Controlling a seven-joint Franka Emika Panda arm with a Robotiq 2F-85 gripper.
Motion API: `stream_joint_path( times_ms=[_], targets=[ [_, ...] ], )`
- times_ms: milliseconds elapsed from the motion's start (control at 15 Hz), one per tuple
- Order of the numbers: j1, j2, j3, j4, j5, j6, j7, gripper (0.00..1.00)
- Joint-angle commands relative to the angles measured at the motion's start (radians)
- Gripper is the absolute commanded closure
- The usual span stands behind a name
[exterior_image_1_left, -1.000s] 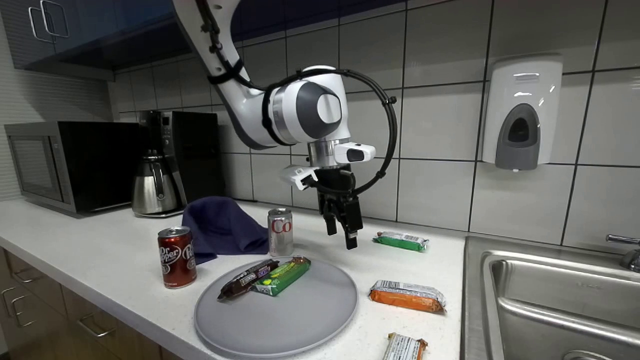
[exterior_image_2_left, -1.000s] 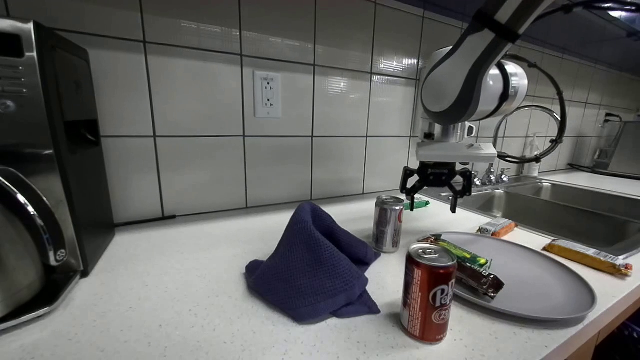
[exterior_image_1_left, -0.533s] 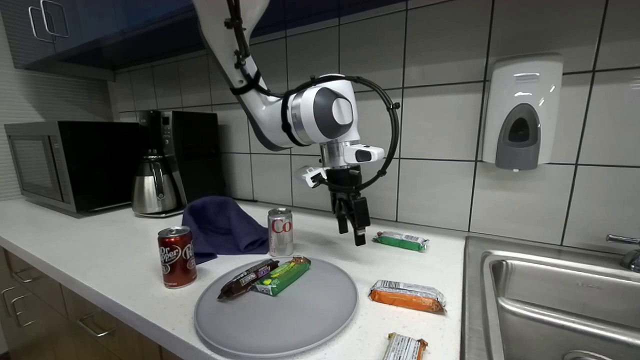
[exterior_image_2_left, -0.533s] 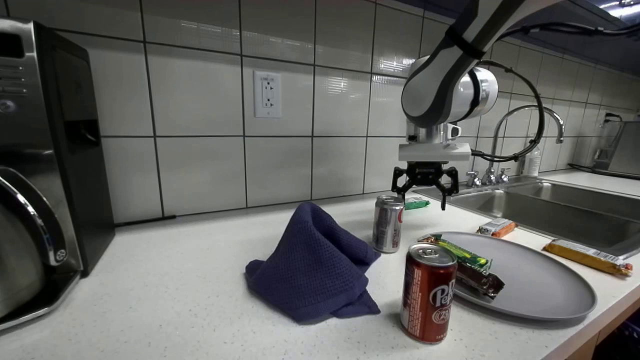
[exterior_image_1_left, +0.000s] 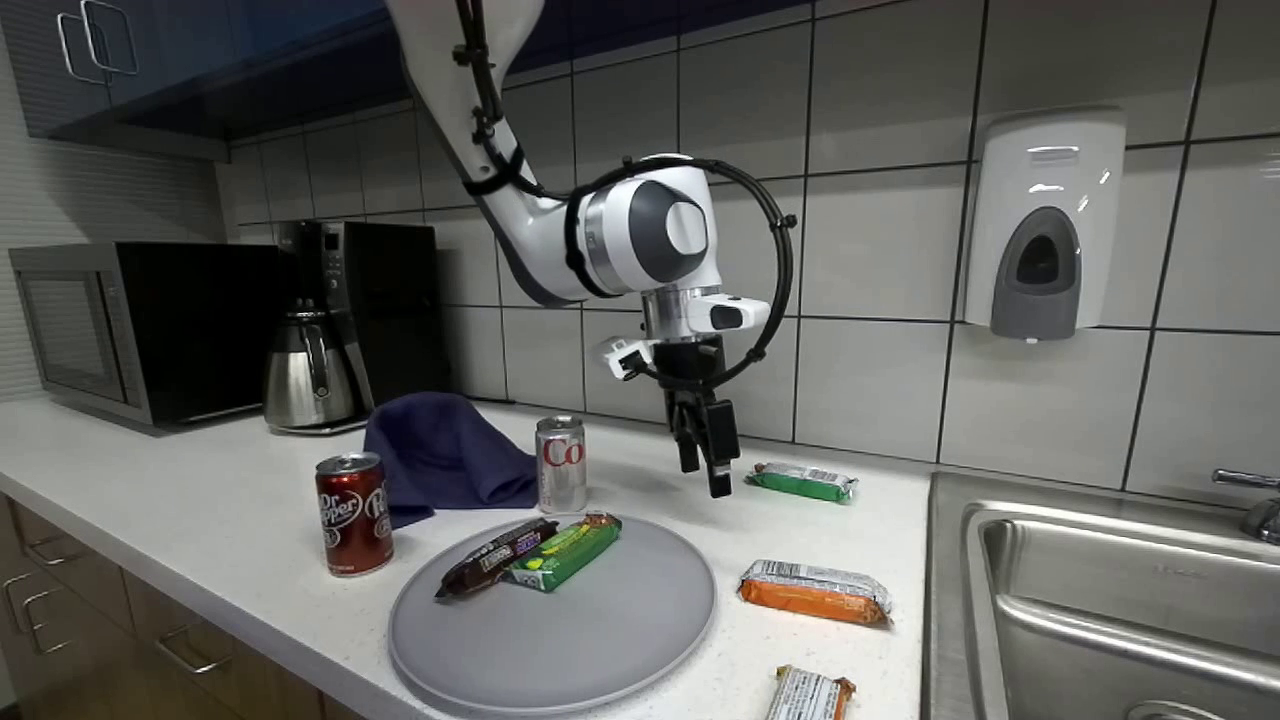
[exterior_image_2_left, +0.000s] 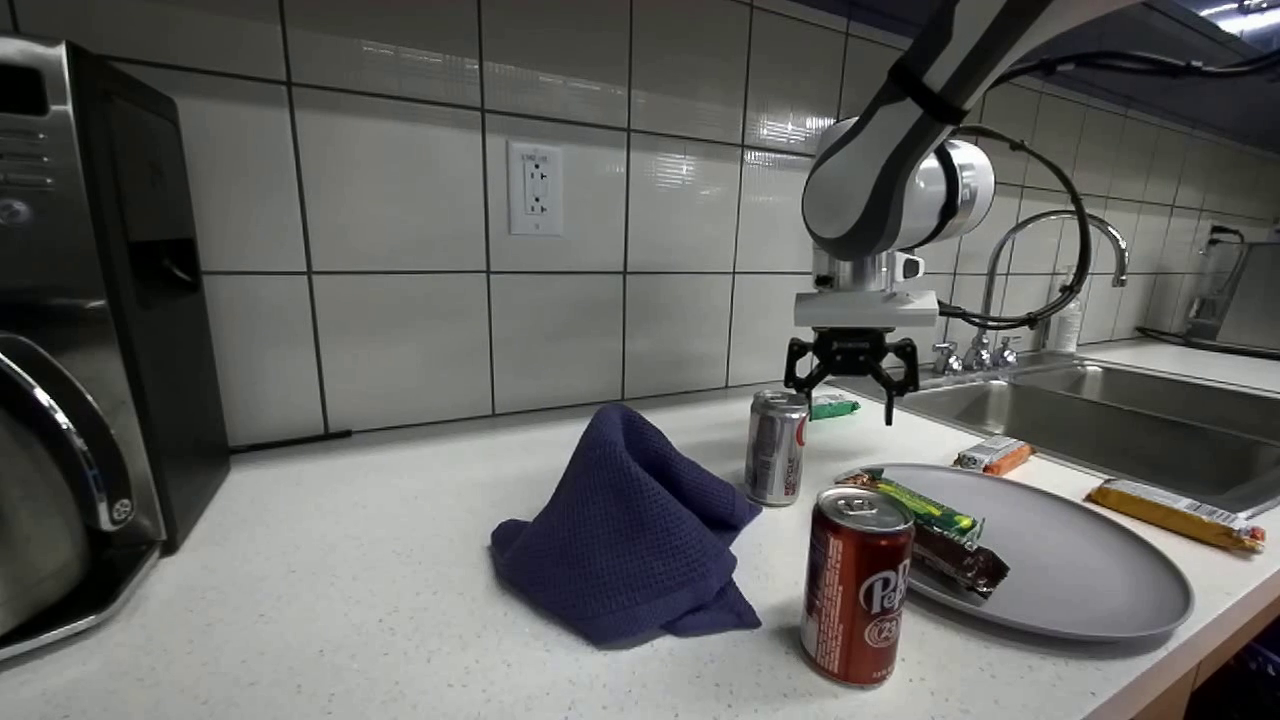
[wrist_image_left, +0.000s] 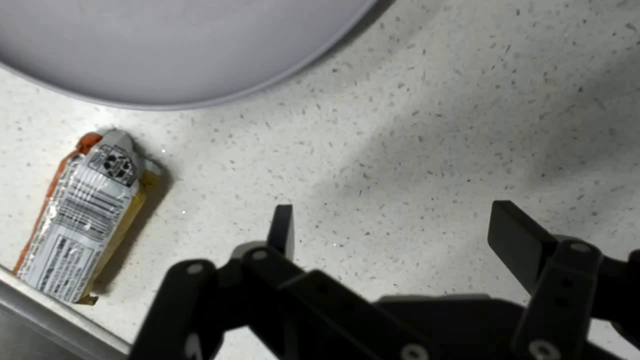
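Since the fingers (wrist_image_left: 522, 245) hang above the worktop (exterior_image_1_left: 865, 540), spread wide with nothing between them, their nearest neighbours are an orange-and-silver snack bar (wrist_image_left: 82, 220) and a green-and-silver snack bar (exterior_image_1_left: 803, 484); I cannot tell which is closer. The orange-and-silver snack bar lies beside the sink (exterior_image_1_left: 955, 600), barcode up, its long axis roughly square to the sink edge, one end toward the plate (exterior_image_1_left: 560, 650). The green-and-silver snack bar lies near the back edge and points roughly along it. Both should be light and fairly firm, their slick wrappers apt to slide and the filling liable to crumble; the long sides at mid-length look the best hold. Farther out, the plate carries a dark brown bar (exterior_image_1_left: 495, 560) and a lime-green bar (exterior_image_1_left: 568, 553), a silver can lettered "Co" (exterior_image_1_left: 562, 472) stands near it, and a Dr Pepper can (exterior_image_1_left: 352, 518) stands nearer the front edge than the navy towel (exterior_image_2_left: 630, 560).
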Motion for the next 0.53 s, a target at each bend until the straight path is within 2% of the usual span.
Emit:
stream_joint_path(
  times_ms=[0,467],
  targets=[
    [0.026,0.033,-0.032,0.06,-0.005,-0.044,0.12,0.0],
    [0.008,0.118,-0.026,0.206,0.027,-0.134,0.276,0.0]
  ],
)
